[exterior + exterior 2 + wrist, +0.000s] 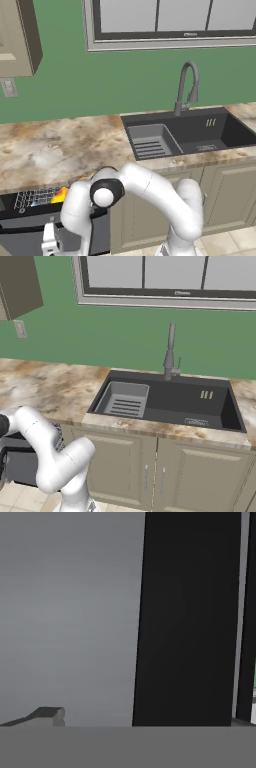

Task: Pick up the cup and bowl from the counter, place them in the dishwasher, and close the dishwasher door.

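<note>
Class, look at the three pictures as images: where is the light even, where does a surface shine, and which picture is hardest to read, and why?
Left base view: flat, even light; a pale sheen on the counter. Right base view: the same soft light, the sink dark with no hard shadows. Hand view: hardest to read, blurred, just a smooth grey surface beside a black band, too close to tell what they are.

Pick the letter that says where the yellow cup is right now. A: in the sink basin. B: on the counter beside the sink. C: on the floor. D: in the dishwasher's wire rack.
D: in the left base view the cup sits in the silver wire rack of the dishwasher, under the counter edge.
</note>
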Robot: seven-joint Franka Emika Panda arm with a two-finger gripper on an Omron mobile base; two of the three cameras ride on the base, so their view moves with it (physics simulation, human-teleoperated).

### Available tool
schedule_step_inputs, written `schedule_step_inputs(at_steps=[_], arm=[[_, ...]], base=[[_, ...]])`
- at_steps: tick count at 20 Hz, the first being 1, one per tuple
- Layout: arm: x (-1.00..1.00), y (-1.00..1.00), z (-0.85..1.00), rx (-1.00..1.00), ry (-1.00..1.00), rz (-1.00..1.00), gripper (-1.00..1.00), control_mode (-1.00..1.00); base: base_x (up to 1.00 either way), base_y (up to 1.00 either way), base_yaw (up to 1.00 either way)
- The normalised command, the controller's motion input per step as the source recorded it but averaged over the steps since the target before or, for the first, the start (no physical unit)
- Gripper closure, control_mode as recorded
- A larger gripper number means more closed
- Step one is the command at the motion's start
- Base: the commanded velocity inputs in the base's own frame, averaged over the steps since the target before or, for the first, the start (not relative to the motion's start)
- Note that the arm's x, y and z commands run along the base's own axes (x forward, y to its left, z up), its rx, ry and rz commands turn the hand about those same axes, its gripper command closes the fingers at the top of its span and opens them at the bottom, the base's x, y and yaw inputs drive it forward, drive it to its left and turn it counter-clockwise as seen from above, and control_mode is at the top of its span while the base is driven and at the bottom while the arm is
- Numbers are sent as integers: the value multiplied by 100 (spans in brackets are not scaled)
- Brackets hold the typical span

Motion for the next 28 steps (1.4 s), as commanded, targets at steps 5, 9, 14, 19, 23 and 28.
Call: schedule_step_inputs(at_steps=[5,9,14,19,23,28], arm=[[60,-47,0,-15,-5,-3,-100,-100],[63,-47,0,-22,-7,-4,-100,-100],[66,-48,0,-23,-7,-5,-100,-100],[73,-50,0,-23,-7,-5,-100,-100],[75,-47,0,-26,-8,-5,-100,-100],[76,-43,0,-28,-7,-6,-100,-100]], base=[[0,0,0],[0,0,0],[0,0,0],[0,0,0],[0,0,0],[0,0,0]])
